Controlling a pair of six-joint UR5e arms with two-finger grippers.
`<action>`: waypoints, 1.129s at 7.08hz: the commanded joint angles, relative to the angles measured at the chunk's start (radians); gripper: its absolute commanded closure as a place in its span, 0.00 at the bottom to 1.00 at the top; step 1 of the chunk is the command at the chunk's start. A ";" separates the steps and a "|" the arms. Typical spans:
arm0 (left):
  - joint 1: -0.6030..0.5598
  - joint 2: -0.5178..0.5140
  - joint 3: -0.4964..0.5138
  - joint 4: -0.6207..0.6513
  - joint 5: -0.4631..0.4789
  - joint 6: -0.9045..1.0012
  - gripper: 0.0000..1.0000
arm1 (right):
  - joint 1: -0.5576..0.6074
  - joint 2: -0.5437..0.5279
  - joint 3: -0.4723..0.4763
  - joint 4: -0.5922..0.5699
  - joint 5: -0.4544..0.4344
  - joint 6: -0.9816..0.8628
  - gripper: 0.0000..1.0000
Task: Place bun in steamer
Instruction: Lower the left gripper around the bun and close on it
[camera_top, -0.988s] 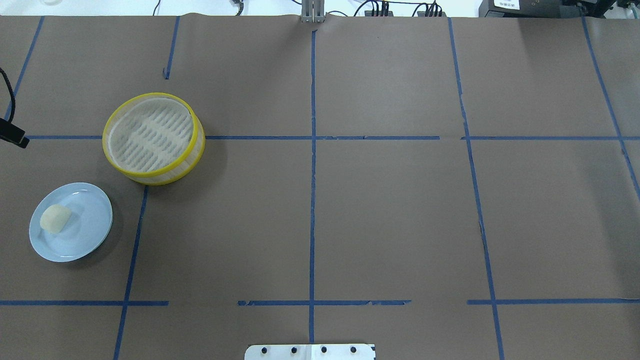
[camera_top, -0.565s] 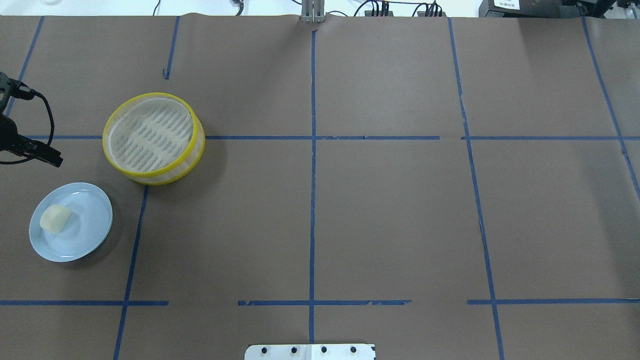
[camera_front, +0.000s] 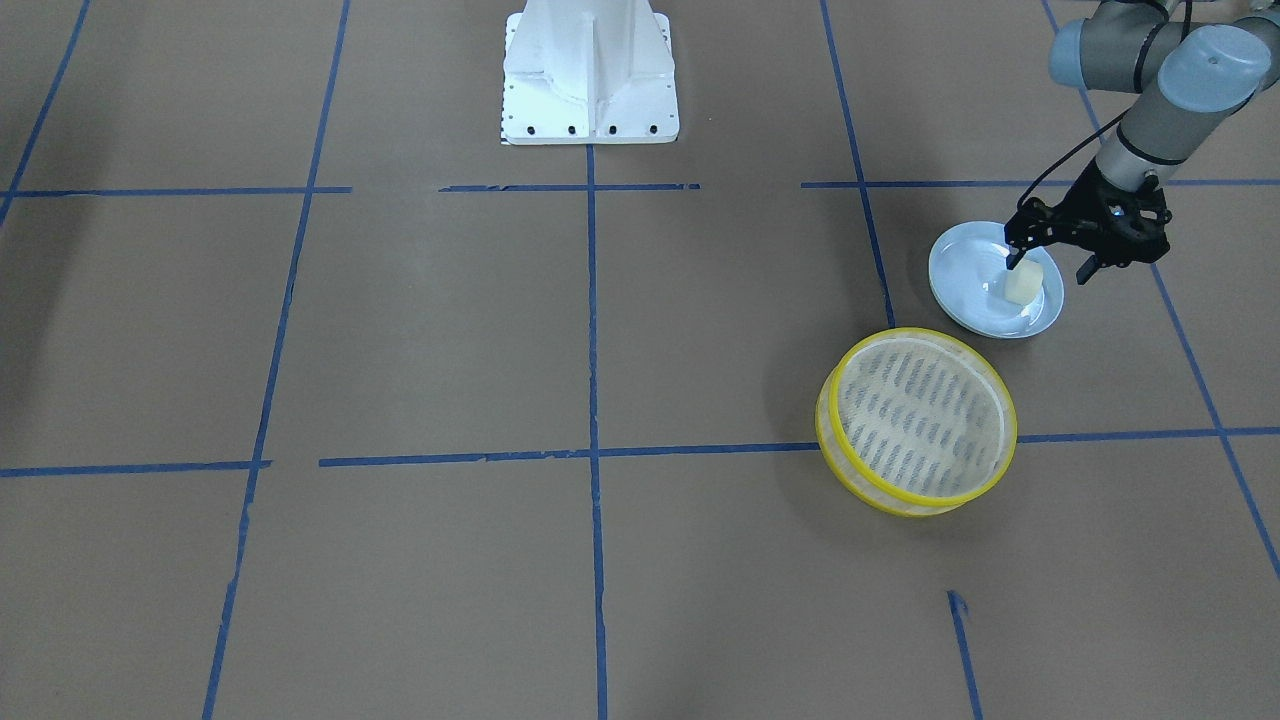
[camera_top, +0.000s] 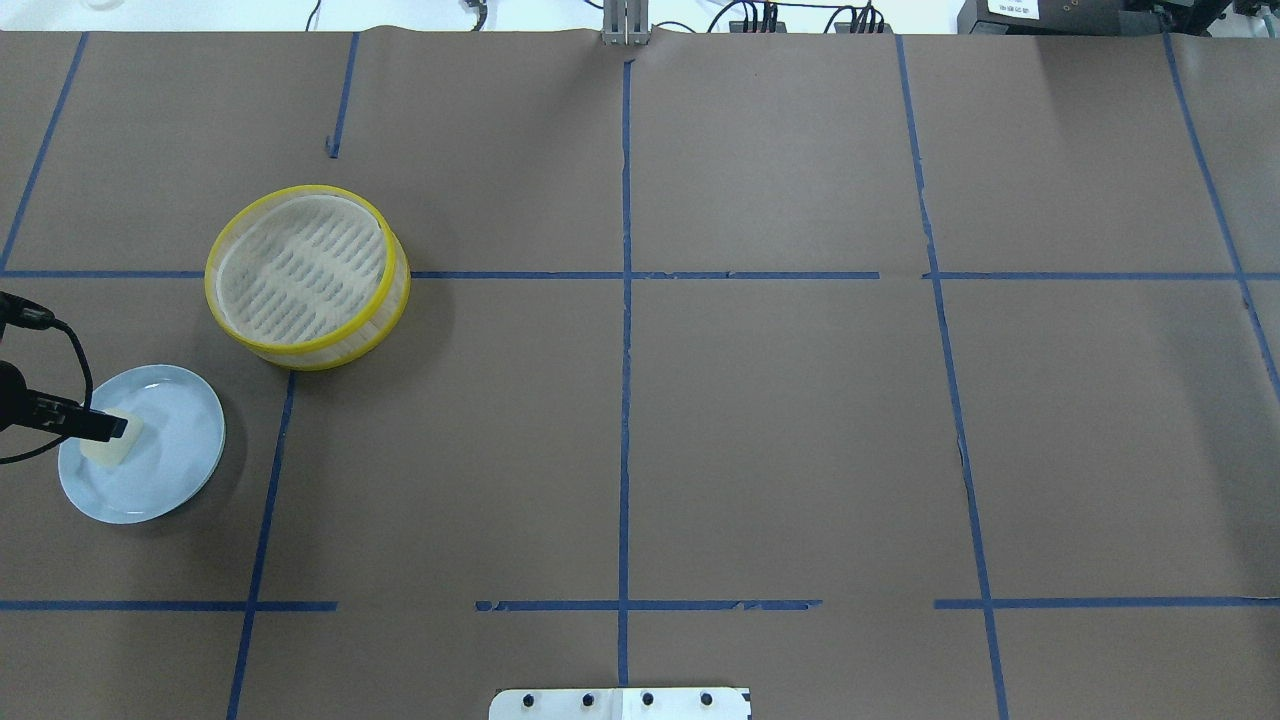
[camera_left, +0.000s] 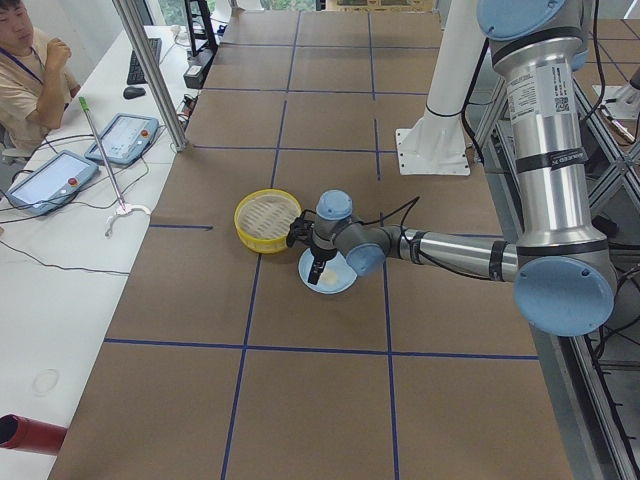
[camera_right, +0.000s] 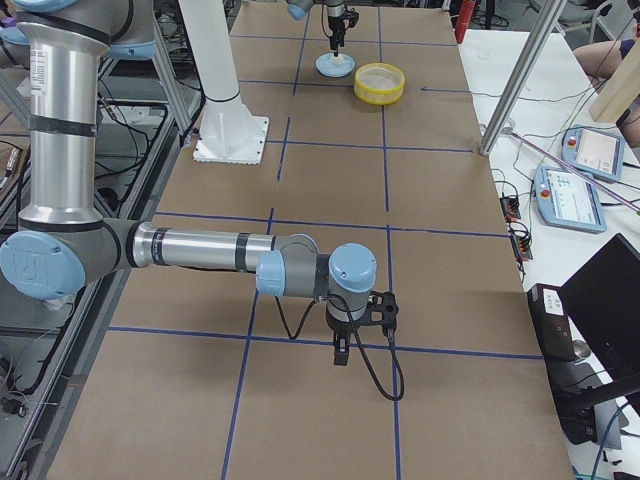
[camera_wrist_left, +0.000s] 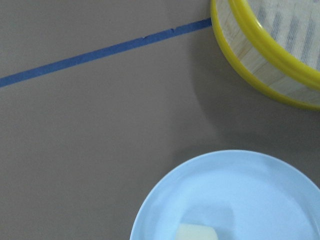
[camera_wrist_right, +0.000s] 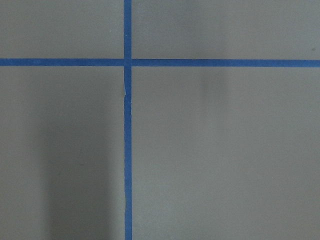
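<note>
Over the plate (camera_front: 965, 268), left hand (camera_front: 1050, 268) above the bun (camera_front: 1024, 285), jaws wide apart, empty.

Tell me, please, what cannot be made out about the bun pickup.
Front-facing: whether the left gripper touches the bun, too small.
Overhead: that gripper is cut by the left edge.
Left wrist: bun cut by bottom edge.

Left tool (camera_front: 1048, 270) low, jaws wide apart; right tool (camera_right: 341, 352) vertical, tips downward, jaws also wide apart.
</note>
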 joint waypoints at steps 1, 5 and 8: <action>0.022 -0.012 0.024 -0.003 0.022 -0.013 0.02 | 0.000 0.000 0.000 0.000 0.000 0.000 0.00; 0.034 -0.052 0.079 -0.002 0.012 -0.009 0.10 | 0.000 0.000 0.000 0.000 0.000 0.000 0.00; 0.046 -0.051 0.076 0.000 0.007 -0.010 0.17 | 0.000 0.000 0.000 0.000 0.000 0.000 0.00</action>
